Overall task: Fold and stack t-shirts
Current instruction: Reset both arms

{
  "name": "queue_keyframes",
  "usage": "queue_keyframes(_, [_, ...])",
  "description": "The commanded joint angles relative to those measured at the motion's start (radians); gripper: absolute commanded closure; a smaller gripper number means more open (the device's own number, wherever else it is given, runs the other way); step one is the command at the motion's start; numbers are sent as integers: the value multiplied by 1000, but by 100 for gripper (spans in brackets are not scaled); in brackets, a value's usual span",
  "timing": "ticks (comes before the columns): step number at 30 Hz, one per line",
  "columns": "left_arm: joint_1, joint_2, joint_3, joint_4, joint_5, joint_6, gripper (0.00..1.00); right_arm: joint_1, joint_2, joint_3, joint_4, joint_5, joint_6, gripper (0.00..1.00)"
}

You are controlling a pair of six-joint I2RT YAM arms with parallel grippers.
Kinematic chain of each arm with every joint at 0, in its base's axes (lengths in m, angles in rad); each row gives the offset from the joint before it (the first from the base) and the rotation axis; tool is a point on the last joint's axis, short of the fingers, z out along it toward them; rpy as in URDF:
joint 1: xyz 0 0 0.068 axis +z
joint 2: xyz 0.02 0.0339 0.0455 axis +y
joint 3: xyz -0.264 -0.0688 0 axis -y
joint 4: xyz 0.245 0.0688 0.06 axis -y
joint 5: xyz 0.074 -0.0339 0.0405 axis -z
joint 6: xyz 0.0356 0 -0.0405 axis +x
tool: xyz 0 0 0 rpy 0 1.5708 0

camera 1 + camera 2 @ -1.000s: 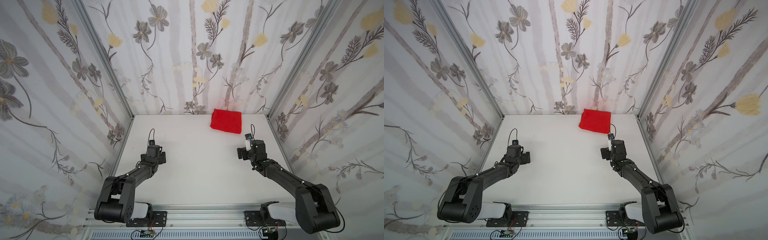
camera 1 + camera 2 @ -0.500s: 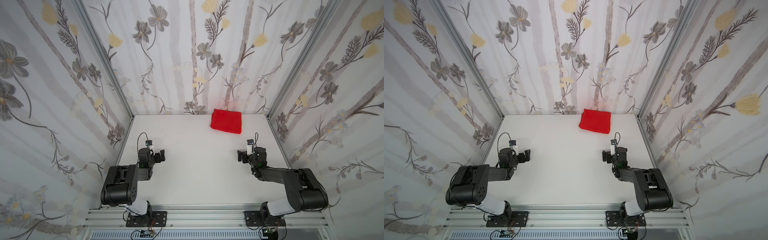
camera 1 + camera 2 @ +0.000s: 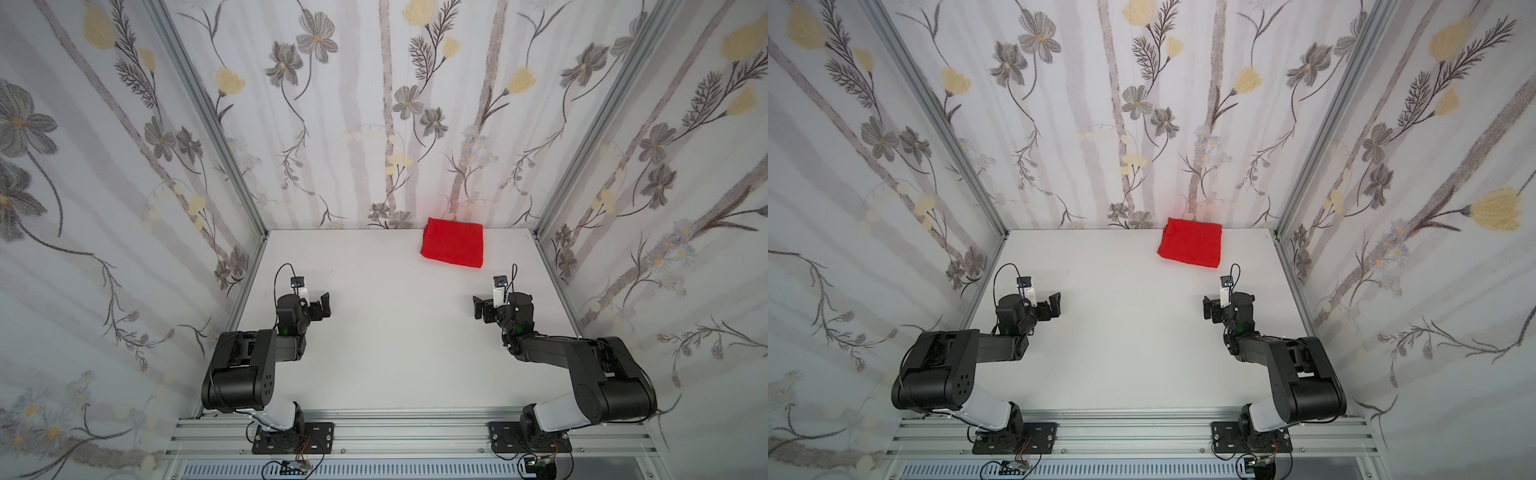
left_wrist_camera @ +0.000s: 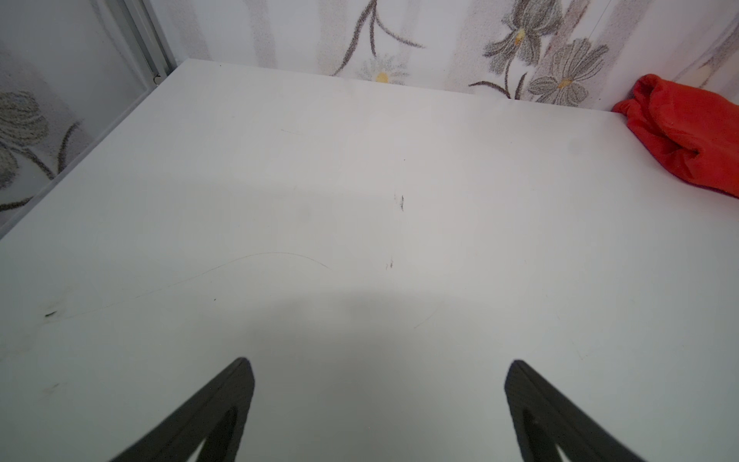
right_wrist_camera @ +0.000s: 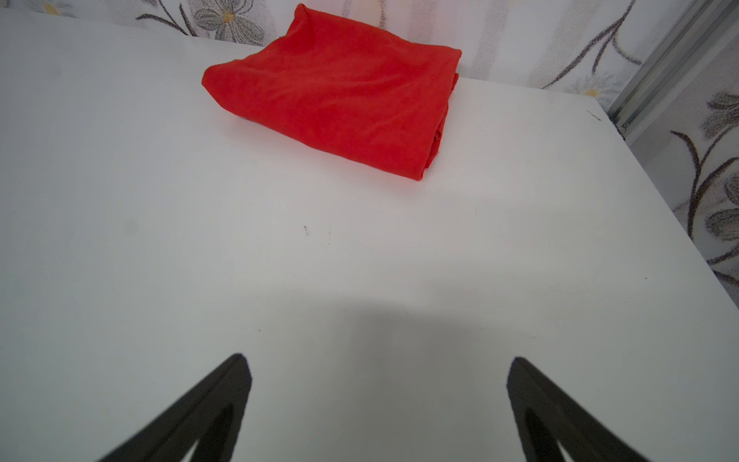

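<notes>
A red t-shirt (image 3: 453, 246) (image 3: 1191, 242) lies folded into a compact rectangle at the back right of the white table (image 3: 395, 357), close to the back wall. My left gripper (image 3: 323, 306) (image 3: 1054, 305) hangs low over the left side of the table, open and empty, far from the shirt. My right gripper (image 3: 480, 309) (image 3: 1209, 309) is open and empty on the right, a short way in front of the shirt. In the right wrist view the t-shirt (image 5: 340, 92) lies ahead of the open gripper (image 5: 378, 360). In the left wrist view the t-shirt (image 4: 688, 132) is off to one side of the open gripper (image 4: 378, 364).
Floral-patterned walls (image 3: 374, 124) with metal corner posts (image 3: 208, 112) close in the table on three sides. Both arm bases stand on an aluminium rail (image 3: 395, 432) along the front edge. A few faint marks (image 4: 402, 202) dot the white surface.
Both arms have bent differently at the elbow and wrist, with the grippers still over nearly the same places on the table. Both grippers stayed open and the red shirt has not moved.
</notes>
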State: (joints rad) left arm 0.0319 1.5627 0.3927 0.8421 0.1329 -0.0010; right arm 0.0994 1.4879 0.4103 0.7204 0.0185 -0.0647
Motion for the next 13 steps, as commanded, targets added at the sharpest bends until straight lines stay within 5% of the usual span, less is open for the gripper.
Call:
queue_keyframes(1, [0, -2, 5, 37, -5, 1, 0, 5, -3, 2, 36, 4, -11, 0])
queue_keyframes(13, [0, -2, 6, 36, -6, 1, 0, 0, -3, 5, 25, -6, -10, 0])
